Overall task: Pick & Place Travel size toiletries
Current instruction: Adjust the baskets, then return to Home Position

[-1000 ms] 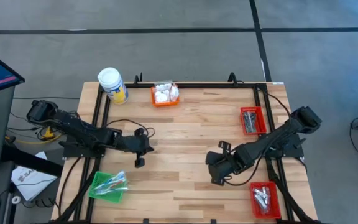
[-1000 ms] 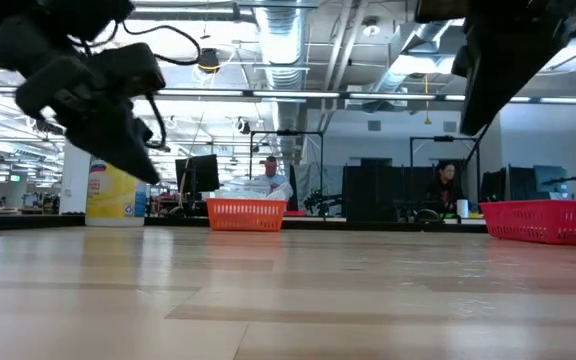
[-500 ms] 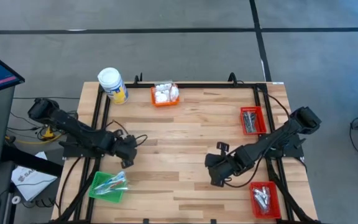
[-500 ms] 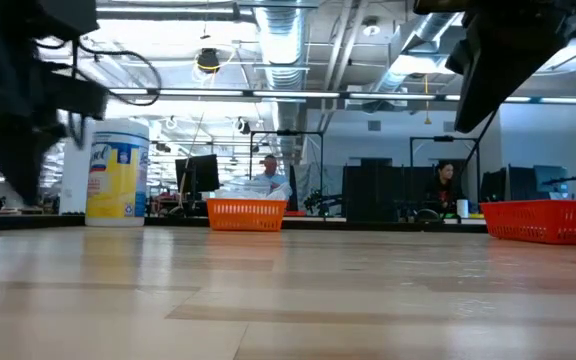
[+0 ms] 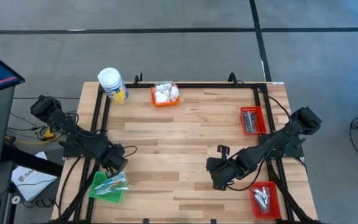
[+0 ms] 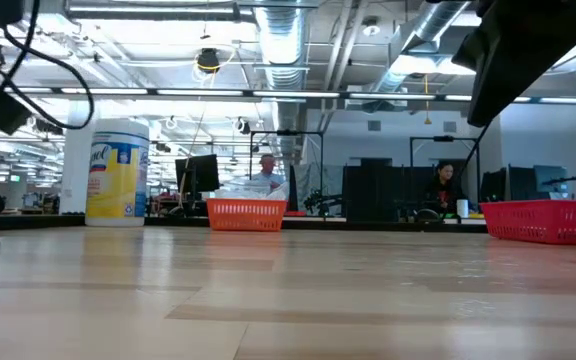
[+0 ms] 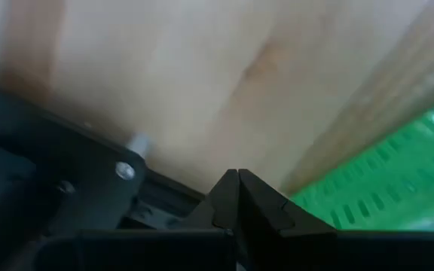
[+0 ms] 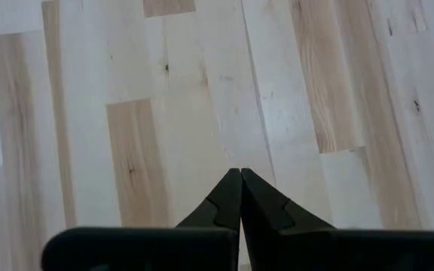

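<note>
High view: the left gripper point(image 5: 115, 163) sits at the table's point(image 5: 179, 140) left edge, just beside the green basket point(image 5: 99, 190) that holds clear-wrapped sticks point(image 5: 114, 182). The right gripper point(image 5: 218, 176) rests over bare wood, near the red basket point(image 5: 273, 206) of silvery sachets point(image 5: 261, 196). White packets point(image 5: 164, 93) fill the orange basket point(image 5: 165, 102) at the far edge; dark sachets point(image 5: 250, 119) lie in a second red basket point(image 5: 261, 119).

Low view: only dark arm parts show at the upper corners; no item lies on the open boards.

Left wrist view: fingers pressed together, holding nothing, the green basket close ahead.

Right wrist view: fingers likewise closed and empty over plain wood.

Judgement: a reach toward a basket is beginning. The next move calls for parting the left fingers and descending onto one stick.
</note>
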{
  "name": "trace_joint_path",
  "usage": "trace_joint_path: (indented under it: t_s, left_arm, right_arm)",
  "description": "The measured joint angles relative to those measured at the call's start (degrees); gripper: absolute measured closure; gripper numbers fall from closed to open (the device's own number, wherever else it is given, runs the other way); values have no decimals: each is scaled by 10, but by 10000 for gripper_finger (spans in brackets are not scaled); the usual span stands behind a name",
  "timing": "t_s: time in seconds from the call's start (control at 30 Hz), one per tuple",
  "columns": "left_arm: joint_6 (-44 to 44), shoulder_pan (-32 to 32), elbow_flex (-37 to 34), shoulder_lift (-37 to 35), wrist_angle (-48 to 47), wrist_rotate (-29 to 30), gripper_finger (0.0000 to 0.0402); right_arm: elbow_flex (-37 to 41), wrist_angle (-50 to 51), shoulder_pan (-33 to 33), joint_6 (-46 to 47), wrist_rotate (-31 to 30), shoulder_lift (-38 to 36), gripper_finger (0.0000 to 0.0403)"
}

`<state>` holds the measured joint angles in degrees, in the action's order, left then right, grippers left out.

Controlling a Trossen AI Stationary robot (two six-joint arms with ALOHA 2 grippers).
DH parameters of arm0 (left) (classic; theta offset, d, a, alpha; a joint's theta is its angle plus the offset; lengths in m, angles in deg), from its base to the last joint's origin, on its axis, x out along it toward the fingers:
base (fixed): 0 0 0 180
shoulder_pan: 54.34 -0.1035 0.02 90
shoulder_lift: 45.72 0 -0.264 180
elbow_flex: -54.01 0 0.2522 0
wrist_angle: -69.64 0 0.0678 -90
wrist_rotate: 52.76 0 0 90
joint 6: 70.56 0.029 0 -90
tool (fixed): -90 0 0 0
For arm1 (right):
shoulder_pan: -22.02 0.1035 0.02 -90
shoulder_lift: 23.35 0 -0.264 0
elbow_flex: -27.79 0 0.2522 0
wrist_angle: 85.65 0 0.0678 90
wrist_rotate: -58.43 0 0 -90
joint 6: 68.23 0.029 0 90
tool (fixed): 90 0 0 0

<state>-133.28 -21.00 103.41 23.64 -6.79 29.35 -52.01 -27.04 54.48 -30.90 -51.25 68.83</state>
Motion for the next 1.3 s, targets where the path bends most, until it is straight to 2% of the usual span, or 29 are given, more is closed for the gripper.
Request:
trace_joint_path:
  t_s: [0.23,0.4,0.63,0.8,0.97,1.03,1.17,1.3]
  left_arm:
    - [-67,65,0,0,39,-41,401]
    - [-124,113,0,0,104,-42,401]
    - [-210,176,0,0,119,-41,401]
    - [-200,183,0,0,93,19,401]
    - [-169,168,0,0,79,90,401]
    - [-155,163,0,0,79,114,401]
    - [-116,152,0,0,78,159,401]
    - [-80,140,0,0,78,196,401]
  right_arm:
    - [0,0,1,-3,0,0,403]
    - [0,1,0,-3,1,0,403]
    - [0,1,1,-4,1,0,403]
    - [0,1,-7,-5,-11,0,403]
    - [4,6,-13,-23,-85,-15,403]
    - [18,4,-17,-26,-89,-30,403]
    - [73,-36,-24,-33,-90,-77,403]
    - [167,-143,-47,-78,-90,-145,403]
